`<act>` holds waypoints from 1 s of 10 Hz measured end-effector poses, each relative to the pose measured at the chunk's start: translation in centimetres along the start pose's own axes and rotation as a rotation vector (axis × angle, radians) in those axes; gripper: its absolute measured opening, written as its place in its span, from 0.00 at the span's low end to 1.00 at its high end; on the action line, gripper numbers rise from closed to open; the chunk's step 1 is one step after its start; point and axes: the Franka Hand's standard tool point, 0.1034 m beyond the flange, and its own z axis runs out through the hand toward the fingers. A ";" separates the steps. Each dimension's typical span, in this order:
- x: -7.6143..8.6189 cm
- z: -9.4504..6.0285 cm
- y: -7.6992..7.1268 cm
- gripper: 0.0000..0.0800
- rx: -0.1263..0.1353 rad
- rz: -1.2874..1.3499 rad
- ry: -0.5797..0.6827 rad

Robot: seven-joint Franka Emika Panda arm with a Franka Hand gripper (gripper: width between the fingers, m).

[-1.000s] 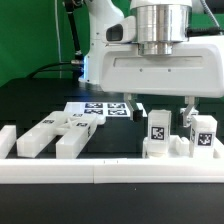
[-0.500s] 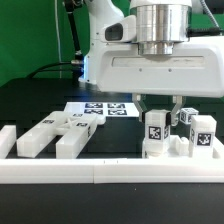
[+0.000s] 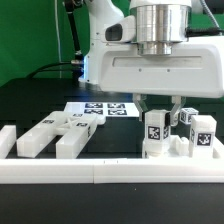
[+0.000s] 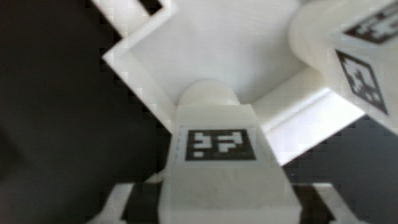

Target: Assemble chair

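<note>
Tool: my tool (image 3: 160, 112) hangs low over the exterior view's right side of the desk (image 3: 30, 100). Its two fingers are closed against the flanks of the upright post (image 3: 156, 131).
Grip check: in the wrist view the post (image 4: 221, 140) fills the gap between my fingers, tag facing the camera. I judge it held, though I cannot tell how firmly.
Chair parts: a second tagged block (image 3: 203, 136) stands just beside the post. The two joined bars (image 3: 45, 136) lie well apart from the post, toward the exterior view's left, near the marker board (image 3: 100, 109).
Risk, neighbour: my outer finger sits close to the tagged block, so a sideways move could knock it over.
Risk, slip: the post is smooth plastic, and a shallow or off-centre hold could let it tilt or drop when lifted.
Risk, rail: the border rail (image 3: 100, 172) runs just in front, so a low carry could catch on it.
</note>
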 end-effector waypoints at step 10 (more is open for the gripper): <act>-0.1 0.1 -0.2 0.36 0.014 0.921 -0.022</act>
